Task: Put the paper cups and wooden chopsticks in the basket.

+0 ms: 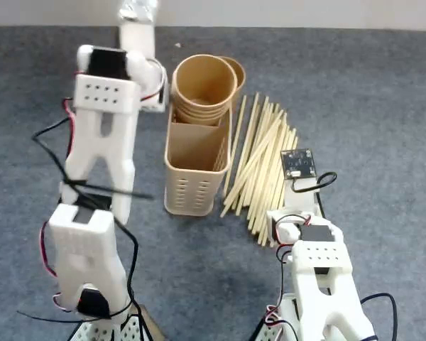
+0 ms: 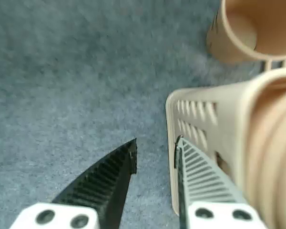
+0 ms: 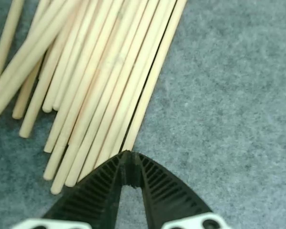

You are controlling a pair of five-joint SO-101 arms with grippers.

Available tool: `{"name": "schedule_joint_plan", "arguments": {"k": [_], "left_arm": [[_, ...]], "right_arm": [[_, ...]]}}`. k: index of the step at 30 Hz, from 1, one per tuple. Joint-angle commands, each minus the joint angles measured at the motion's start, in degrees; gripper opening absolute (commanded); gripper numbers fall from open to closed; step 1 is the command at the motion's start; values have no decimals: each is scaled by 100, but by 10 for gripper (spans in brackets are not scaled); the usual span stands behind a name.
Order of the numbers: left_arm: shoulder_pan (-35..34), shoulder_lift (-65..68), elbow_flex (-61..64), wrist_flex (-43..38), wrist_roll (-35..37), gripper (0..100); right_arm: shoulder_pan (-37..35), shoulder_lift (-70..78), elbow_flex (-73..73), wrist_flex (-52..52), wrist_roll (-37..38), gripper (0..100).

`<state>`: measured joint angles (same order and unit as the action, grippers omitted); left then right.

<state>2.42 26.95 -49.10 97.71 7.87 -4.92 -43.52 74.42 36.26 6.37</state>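
at the near edge of the grey-covered table (image 1: 383, 106), the right arm (image 1: 319, 270) rises from the near right corner. the right gripper (image 3: 130, 155) hangs low over the cloth with its black fingers pressed together on nothing, their tips just at the near ends of the wooden chopsticks (image 3: 100, 86); whether they touch the wood cannot be told. the chopsticks (image 1: 259, 163) lie loose on the table in a fan, right of centre and close beside the basket's right wall. they run from just ahead of the right arm toward the far edge, some crossing over others.

the tan slotted basket (image 1: 192, 192) stands at the middle of the table, its long side running near to far. a stack of paper cups (image 1: 202, 85) sits mouth up in its far end, rims rising above the basket walls. the left arm (image 1: 103, 142) stretches from the near left corner along the basket's left side. the left gripper (image 2: 156, 143) is down by the far left corner of the basket (image 2: 200, 119), its fingers parted by a moderate gap and holding nothing, one finger close against the slotted wall. farther on, a single paper cup (image 1: 236, 71) rests on the table just behind the stack, toward the far edge; its tilt is unclear.
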Motion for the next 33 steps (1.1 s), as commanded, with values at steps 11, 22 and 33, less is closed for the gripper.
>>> {"name": "schedule_joint_plan", "arguments": {"k": [11, 22, 33], "left_arm": [[92, -787, -2536, -35, -158, 162], [110, -778, -409, -18, -185, 162], [57, -787, -778, -105, -176, 164]], "right_arm": [[-57, -136, -13, -84, 18, 4], [-57, -136, -13, -84, 18, 4], [-57, -127, -13, -84, 18, 4]]}}
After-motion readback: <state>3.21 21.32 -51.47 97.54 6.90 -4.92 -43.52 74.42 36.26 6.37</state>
